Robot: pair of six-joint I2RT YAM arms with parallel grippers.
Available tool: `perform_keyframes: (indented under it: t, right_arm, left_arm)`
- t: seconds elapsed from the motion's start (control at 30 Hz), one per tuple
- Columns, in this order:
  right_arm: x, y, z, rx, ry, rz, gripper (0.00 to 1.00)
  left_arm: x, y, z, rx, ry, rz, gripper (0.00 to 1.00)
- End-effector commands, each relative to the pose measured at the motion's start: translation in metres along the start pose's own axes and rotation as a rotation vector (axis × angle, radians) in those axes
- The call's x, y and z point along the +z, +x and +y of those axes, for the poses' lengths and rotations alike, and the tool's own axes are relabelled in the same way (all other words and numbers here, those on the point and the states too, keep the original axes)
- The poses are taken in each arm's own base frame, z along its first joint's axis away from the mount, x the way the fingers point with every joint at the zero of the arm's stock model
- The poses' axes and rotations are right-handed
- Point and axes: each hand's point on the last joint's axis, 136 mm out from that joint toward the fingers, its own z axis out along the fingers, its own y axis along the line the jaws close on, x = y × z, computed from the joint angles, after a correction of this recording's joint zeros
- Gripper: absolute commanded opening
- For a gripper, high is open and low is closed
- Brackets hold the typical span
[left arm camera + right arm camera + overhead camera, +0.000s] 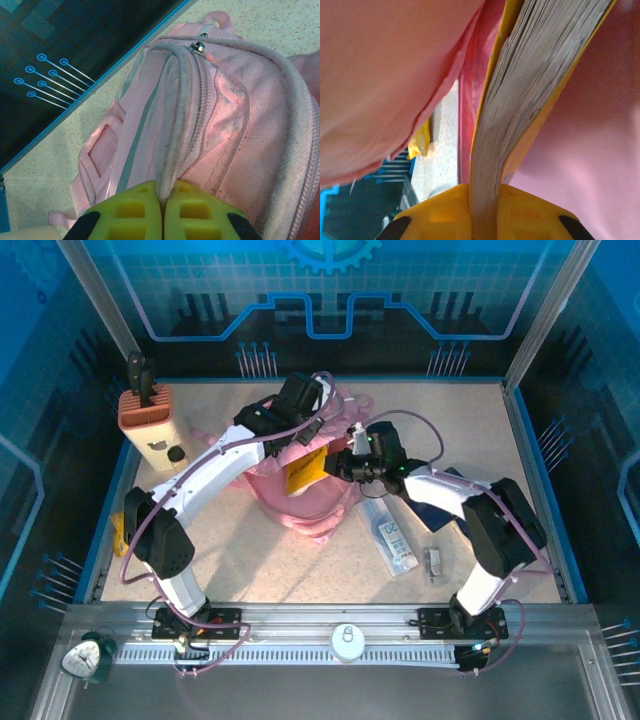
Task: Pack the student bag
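The student bag (pixel 300 502), a soft pink backpack, stands in the middle of the table with its top held apart. My left gripper (pixel 312 428) is shut on the bag's piped zipper rim (pixel 175 125); in the left wrist view the left gripper (pixel 167 195) pinches that rim, with a silver zipper pull (pixel 198 47) further along it. My right gripper (pixel 340 466) is shut on a yellow-covered book (pixel 304 476) that pokes into the bag's mouth. Seen from the right wrist, the book's page edges (pixel 525 95) run up from the right gripper (pixel 485 205) between pink fabric walls (pixel 380 75).
A tan holder with dark tools (pixel 145 408) and a cream bottle (pixel 166 452) stand at the back left. A clear pouch (pixel 390 536) and a small metal item (pixel 433 562) lie right of the bag. A dark blue item (pixel 440 508) lies under the right arm. A yellow item (pixel 118 536) lies at the left edge.
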Motion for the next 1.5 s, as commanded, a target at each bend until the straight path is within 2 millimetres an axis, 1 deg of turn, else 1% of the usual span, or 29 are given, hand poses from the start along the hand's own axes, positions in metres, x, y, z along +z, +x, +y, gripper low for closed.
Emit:
perform_keyframes:
  t: [0.0,0.03,0.1,0.17,0.2,0.27,0.33,0.4,0.5,0.57,0.63,0.73,0.8,0.87,0.93,1.0,1.1,1.17,1.2,1.27,1.33,1.47]
  right_arm:
    - [0.019,-0.043,0.029,-0.107,-0.088,-0.135,0.00]
    - [0.026,-0.046,0.022,-0.096,-0.068,-0.136,0.00]
    - [0.040,-0.051,0.005,-0.082,-0.016,-0.147,0.12]
    - [0.049,-0.052,-0.011,-0.061,0.040,-0.137,0.18]
    - [0.052,-0.051,-0.017,-0.061,0.061,-0.129,0.23]
    - [0.049,-0.049,-0.025,-0.069,0.108,-0.128,0.36]
    - [0.041,-0.040,-0.032,-0.080,0.158,-0.114,0.40]
    - [0.030,-0.030,-0.035,-0.106,0.213,-0.111,0.47]
    - [0.020,-0.010,-0.032,-0.155,0.264,-0.085,0.53]
    - [0.021,0.004,-0.028,-0.168,0.273,-0.047,0.56]
    - [0.024,0.018,-0.032,-0.174,0.302,-0.009,0.57]
    - [0.037,0.032,-0.038,-0.181,0.308,0.001,0.50]
    - [0.049,0.034,-0.040,-0.183,0.303,0.016,0.44]
    - [0.059,0.033,-0.045,-0.192,0.314,0.018,0.42]
    - [0.062,0.026,-0.048,-0.202,0.331,-0.009,0.40]
    - [0.060,0.013,-0.052,-0.219,0.354,-0.056,0.38]
    - [0.051,-0.008,-0.059,-0.243,0.404,-0.107,0.35]
    - [0.041,-0.017,-0.063,-0.259,0.458,-0.131,0.34]
    - [0.037,-0.019,-0.062,-0.265,0.463,-0.135,0.34]
    - [0.033,-0.016,-0.053,-0.277,0.415,-0.126,0.34]
    - [0.030,-0.006,-0.040,-0.302,0.358,-0.105,0.34]
    - [0.007,0.019,-0.009,-0.357,0.250,-0.083,0.38]
  left_arm:
    - [-0.032,-0.046,0.026,-0.090,-0.049,-0.169,0.00]
    - [-0.032,-0.045,0.026,-0.091,-0.048,-0.169,0.00]
    - [-0.030,-0.045,0.026,-0.097,-0.052,-0.173,0.00]
    - [-0.028,-0.043,0.027,-0.101,-0.054,-0.171,0.00]
    - [-0.027,-0.042,0.027,-0.102,-0.058,-0.167,0.00]
    - [-0.025,-0.039,0.028,-0.098,-0.065,-0.157,0.00]
    - [-0.024,-0.037,0.029,-0.093,-0.071,-0.155,0.00]
    - [-0.024,-0.034,0.029,-0.098,-0.071,-0.159,0.00]
    - [-0.025,-0.033,0.030,-0.113,-0.064,-0.165,0.00]
    - [-0.024,-0.033,0.028,-0.116,-0.054,-0.168,0.00]
    - [-0.025,-0.033,0.028,-0.118,-0.054,-0.170,0.00]
    - [-0.024,-0.033,0.030,-0.119,-0.065,-0.171,0.00]
    - [-0.023,-0.032,0.029,-0.118,-0.058,-0.168,0.00]
    - [-0.023,-0.031,0.028,-0.116,-0.056,-0.162,0.00]
    - [-0.024,-0.030,0.030,-0.114,-0.062,-0.157,0.00]
    - [-0.024,-0.028,0.030,-0.107,-0.063,-0.152,0.00]
    - [-0.025,-0.025,0.033,-0.113,-0.066,-0.152,0.00]
    - [-0.025,-0.024,0.034,-0.114,-0.067,-0.149,0.00]
    - [-0.025,-0.024,0.034,-0.115,-0.067,-0.148,0.00]
    - [-0.023,-0.022,0.034,-0.115,-0.068,-0.145,0.00]
    - [-0.020,-0.019,0.035,-0.117,-0.073,-0.139,0.00]
    - [-0.014,-0.010,0.034,-0.119,-0.075,-0.112,0.00]
